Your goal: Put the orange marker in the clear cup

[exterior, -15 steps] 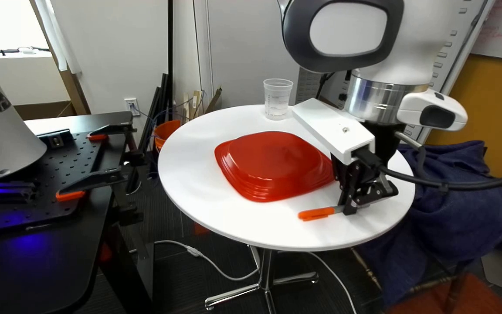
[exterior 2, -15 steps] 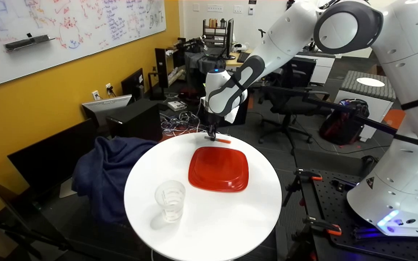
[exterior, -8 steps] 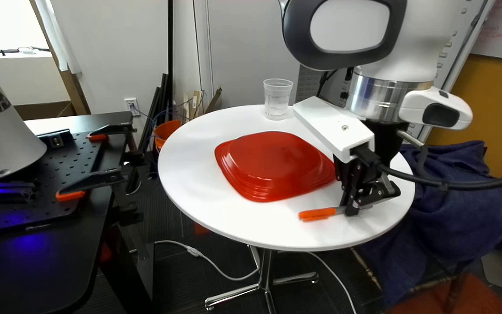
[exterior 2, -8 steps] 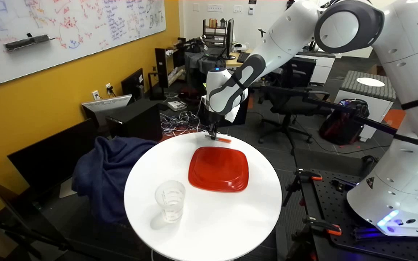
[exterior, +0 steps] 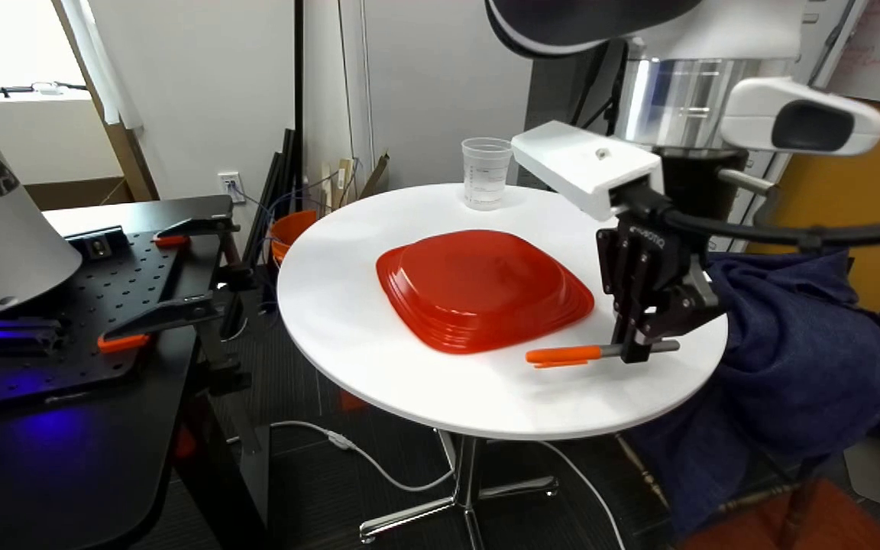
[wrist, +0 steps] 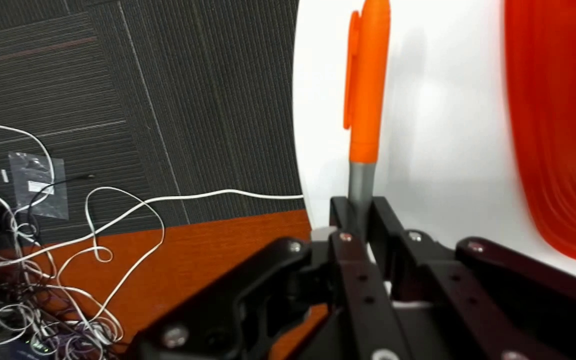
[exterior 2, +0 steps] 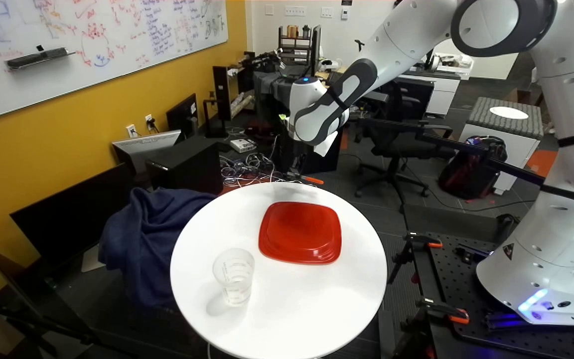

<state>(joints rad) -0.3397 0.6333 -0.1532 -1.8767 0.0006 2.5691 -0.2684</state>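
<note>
Orange marker [wrist: 369,92] clamped by its grey barrel between the fingers [wrist: 340,216] of the gripper [wrist: 362,215], held near-level above the table [exterior: 333,305]; clearance hard to judge. Clear cup [exterior: 486,174] is seen across, past the red plate [exterior: 486,279]. Marker should be carried high, turned upright, then lowered inside.

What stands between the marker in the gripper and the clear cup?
Only the red plate, on the table roughly between the orange marker, held in the gripper, and the clear cup. The plate sits lower than the upright cup, so carrying the marker above cup height should clear it. Nothing else shows between.
</note>
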